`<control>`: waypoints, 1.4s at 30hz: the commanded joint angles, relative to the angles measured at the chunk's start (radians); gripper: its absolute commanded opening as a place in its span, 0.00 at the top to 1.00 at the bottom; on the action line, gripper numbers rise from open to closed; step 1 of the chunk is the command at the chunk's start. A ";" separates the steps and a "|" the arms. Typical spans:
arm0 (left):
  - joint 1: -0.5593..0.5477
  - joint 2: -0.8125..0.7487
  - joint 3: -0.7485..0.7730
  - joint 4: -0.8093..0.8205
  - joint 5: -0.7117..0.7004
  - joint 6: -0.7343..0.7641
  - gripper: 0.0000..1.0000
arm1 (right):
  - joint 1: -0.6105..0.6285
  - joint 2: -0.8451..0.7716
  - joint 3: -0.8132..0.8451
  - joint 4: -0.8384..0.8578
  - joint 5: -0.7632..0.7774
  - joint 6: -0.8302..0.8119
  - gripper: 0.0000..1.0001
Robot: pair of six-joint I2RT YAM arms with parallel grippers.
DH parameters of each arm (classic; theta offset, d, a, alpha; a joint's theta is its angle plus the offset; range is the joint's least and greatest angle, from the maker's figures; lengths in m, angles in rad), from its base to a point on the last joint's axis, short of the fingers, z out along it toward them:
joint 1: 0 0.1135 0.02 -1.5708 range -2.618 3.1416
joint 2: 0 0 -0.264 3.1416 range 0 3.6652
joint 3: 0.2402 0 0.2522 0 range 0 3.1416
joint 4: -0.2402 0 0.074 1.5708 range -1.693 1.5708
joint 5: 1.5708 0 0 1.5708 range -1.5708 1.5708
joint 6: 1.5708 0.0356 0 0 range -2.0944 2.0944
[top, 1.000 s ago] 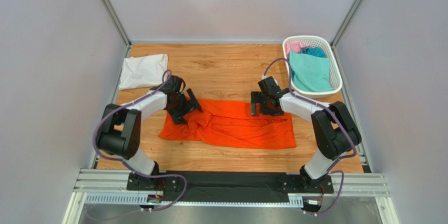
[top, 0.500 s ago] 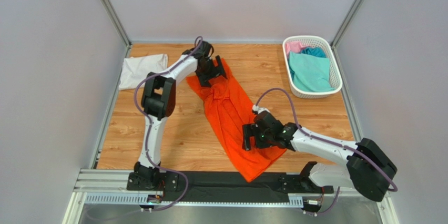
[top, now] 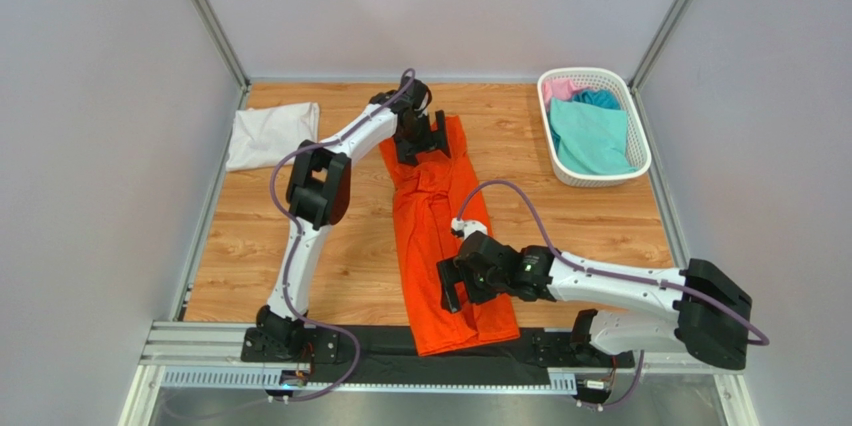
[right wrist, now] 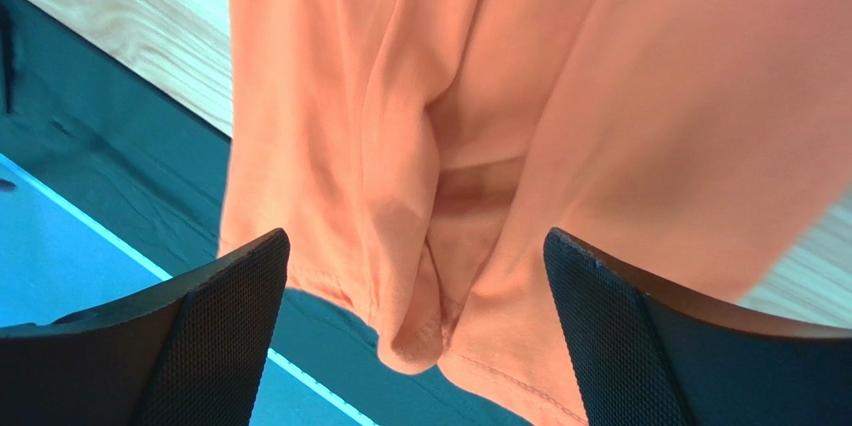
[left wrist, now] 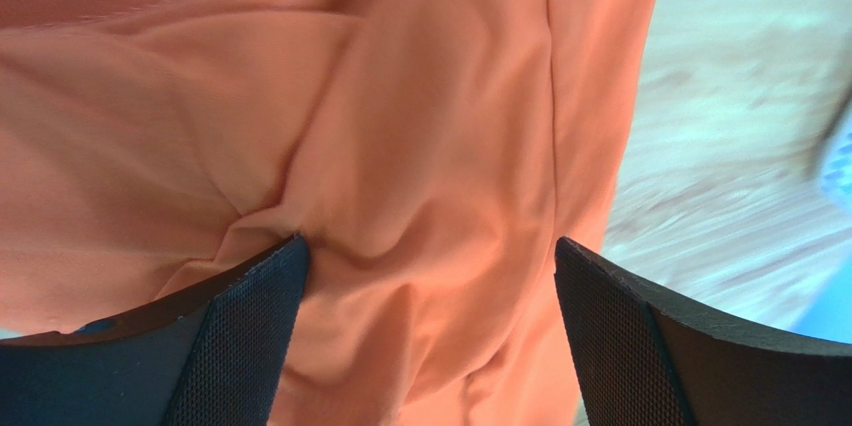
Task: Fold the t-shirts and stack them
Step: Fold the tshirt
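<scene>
Orange t-shirt (top: 432, 231) rumpled, lengthwise mid-table; white t-shirt (top: 268, 134) seemingly folded, far-left.

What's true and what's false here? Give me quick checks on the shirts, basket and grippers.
The orange shirt lies left to right. False: it runs far to near.
Its near hem overhangs the black strip. True.
The white shirt is in the basket. False: it lies on the table, far left.
A teal shirt is in the basket. True.
The left gripper and right gripper are shut. False: both are open.
</scene>
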 commanded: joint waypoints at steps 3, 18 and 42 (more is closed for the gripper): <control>-0.028 -0.253 -0.207 0.003 -0.068 0.082 0.00 | 0.001 -0.112 0.056 -0.087 0.108 -0.030 0.00; -0.311 -1.021 -1.040 0.156 -0.179 -0.053 0.00 | 0.001 -0.356 -0.035 -0.447 0.043 0.111 0.00; -0.944 -1.071 -1.505 0.514 -0.139 -0.581 0.41 | -0.007 -0.421 -0.207 -0.440 -0.068 0.239 0.20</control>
